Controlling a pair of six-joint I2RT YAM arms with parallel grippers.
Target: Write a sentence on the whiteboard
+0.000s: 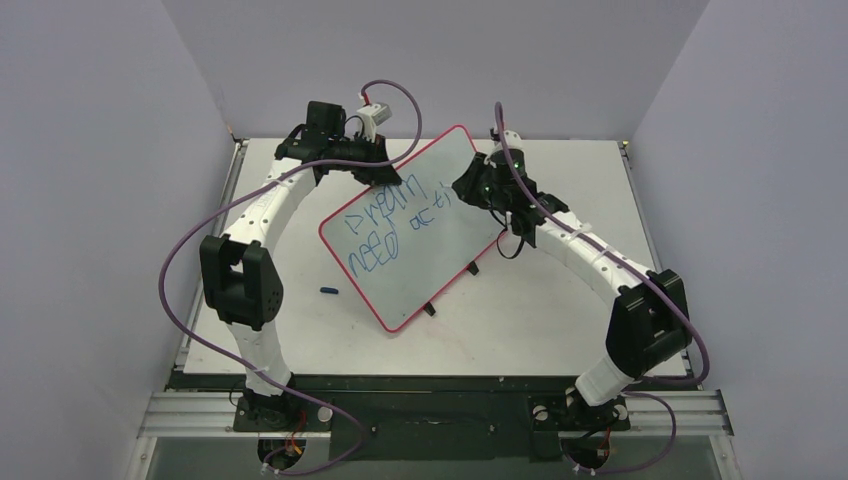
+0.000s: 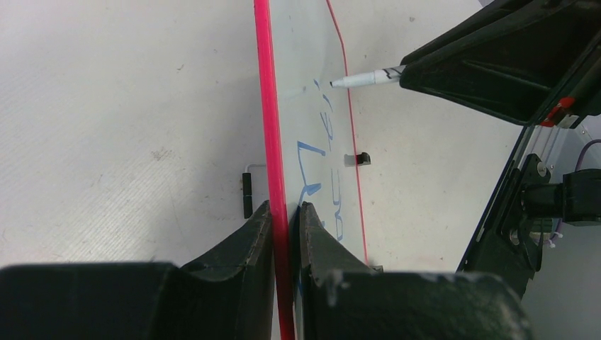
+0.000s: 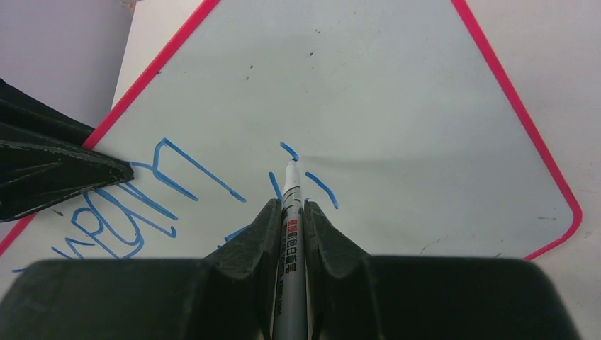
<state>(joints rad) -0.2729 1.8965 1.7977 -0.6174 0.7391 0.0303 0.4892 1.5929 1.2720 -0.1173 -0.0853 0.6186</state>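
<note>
left gripper [image 2: 285, 210] clamped shut on the whiteboard [image 1: 445, 250] at its red rim, one finger on each face. board sits diagonal mid-table [image 1: 560, 310], black clips [image 1: 430, 310] on the near-right edge; can't tell how far it's raised. right gripper [image 3: 289, 205] closed tight on a marker [image 3: 290, 185], which pokes out forward between the fingers. tip is at the board face, right among the short strokes ending the lower row; actual contact not clear. sentence [image 1: 385, 225] is two wobbly blue rows on the board half nearer the left gripper; far-right half is blank. small blue item [image 1: 330, 291] on the table just left of the board.
</note>
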